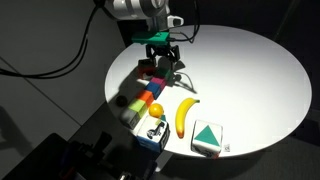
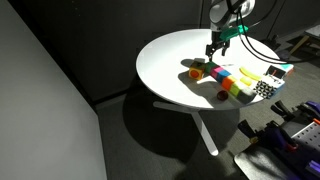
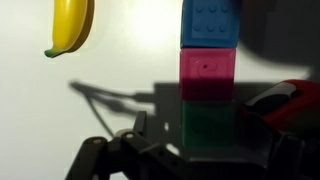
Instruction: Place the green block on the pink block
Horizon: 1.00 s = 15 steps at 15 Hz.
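Ok so from where I'm standing, the gripper (image 1: 162,62) hangs low over the round white table (image 1: 250,70), right above the cluster of coloured cubes near the edge. The wrist view is the best one imo: the green block (image 3: 208,125) sits on the tabletop in the gripper's shadow, so it looks dark, and its top edge butts up against the pink block (image 3: 207,75). It's beside the pink one, not on it. The pink block in turn touches a blue block (image 3: 210,22) on its far side, so the 3 make a straight line, blue, pink, green. The claw looks spread apart, w/ the dark fingers (image 3: 120,150) on either side of the green block and a visible gap on at least one side. It's pretty murky down there, but I don't see it clamped on anything. There's a red thing (image 3: 290,100) just off to one side of the green block, half in shadow, can't tell exactly what it is. A banana (image 3: 70,25) lies well apart from the row on the other side, and a white box (image 1: 208,137) w/ a green triangle sits near the table edge, past the banana. In both exterior views the cubes are small and bunched up but clear enough to tell apart by colour.
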Each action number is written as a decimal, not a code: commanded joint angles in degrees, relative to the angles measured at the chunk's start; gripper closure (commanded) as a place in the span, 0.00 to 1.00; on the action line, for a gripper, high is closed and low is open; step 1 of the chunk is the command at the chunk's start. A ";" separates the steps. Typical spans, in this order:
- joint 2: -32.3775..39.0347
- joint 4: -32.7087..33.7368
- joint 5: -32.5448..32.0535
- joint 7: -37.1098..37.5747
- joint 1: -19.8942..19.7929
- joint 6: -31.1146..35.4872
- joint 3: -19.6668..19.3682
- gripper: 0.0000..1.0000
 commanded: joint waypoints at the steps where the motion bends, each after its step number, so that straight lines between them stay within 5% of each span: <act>1: 2.02 3.29 0.49 0.23 0.18 -0.82 0.38 0.00; 15: 6.46 7.14 -0.24 0.22 1.07 -0.33 0.17 0.00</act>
